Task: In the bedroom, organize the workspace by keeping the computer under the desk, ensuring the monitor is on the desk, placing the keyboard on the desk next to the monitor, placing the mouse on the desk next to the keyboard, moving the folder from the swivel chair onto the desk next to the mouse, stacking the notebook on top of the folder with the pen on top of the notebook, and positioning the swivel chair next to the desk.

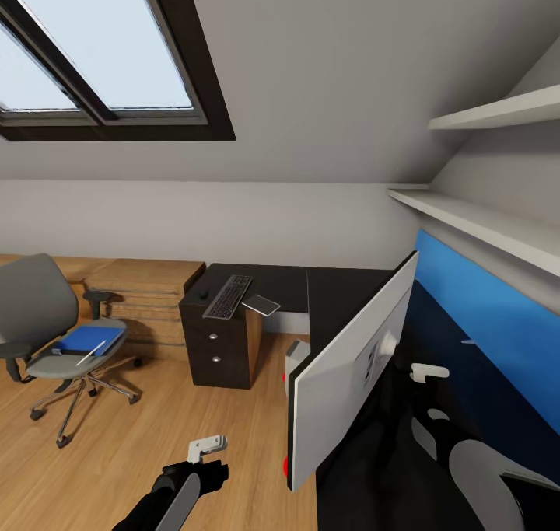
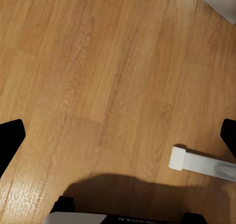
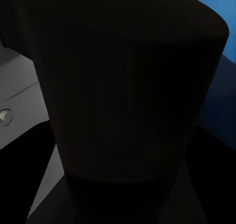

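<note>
Your left gripper [image 1: 206,445] hangs low over the wooden floor [image 2: 98,76], short of the desk [image 1: 342,282], its fingers spread with nothing between them. Your right gripper [image 1: 428,373] sits above the desk's glossy top behind the monitor [image 1: 350,368]; you cannot tell whether its claw is released or clenched, as a dark shape blocks the wrist camera. The monitor stands on the desk's near wing, white back toward you, tilted. Below the desk edge, a sliver of the computer [image 1: 296,358] shows. On the desk's far wing lie the keyboard [image 1: 228,296] and, just beside it, the mouse [image 1: 204,293]. Well left of the desk, the swivel chair [image 1: 47,321] carries the folder [image 1: 92,338] with the pen [image 1: 91,351] on it.
</note>
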Robot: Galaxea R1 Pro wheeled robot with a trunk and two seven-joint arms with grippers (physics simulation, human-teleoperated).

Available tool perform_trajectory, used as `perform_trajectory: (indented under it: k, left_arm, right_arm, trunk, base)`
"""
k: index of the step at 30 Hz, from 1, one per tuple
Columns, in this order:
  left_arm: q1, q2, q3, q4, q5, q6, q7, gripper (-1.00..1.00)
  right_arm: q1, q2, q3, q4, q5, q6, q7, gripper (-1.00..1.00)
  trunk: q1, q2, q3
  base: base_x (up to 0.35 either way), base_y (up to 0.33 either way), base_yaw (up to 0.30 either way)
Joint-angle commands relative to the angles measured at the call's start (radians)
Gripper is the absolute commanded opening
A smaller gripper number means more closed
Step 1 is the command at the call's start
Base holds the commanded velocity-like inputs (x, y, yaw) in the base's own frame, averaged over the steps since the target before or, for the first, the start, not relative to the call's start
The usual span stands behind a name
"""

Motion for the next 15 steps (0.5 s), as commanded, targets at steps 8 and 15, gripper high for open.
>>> perform_trajectory:
  k: [8,15]
  left_arm:
    - [-0.001,0.001,-0.001,-0.001,0.012,0.001,0.009,1.0]
    - [-0.001,0.001,-0.001,0.0,0.013,0.001,0.01,1.0]
  right_arm:
    - [-0.001,-0.001,0.001,0.001,0.01,-0.003,-0.002,-1.0]
    - [-0.001,-0.001,0.001,0.001,0.01,-0.003,-0.002,-1.0]
  trunk:
    - [0.0,-0.001,-0.001]
    - [0.0,-0.001,-0.001]
  base:
    - [0.0,0.0,0.0]
    - [-0.011,0.0,0.0]
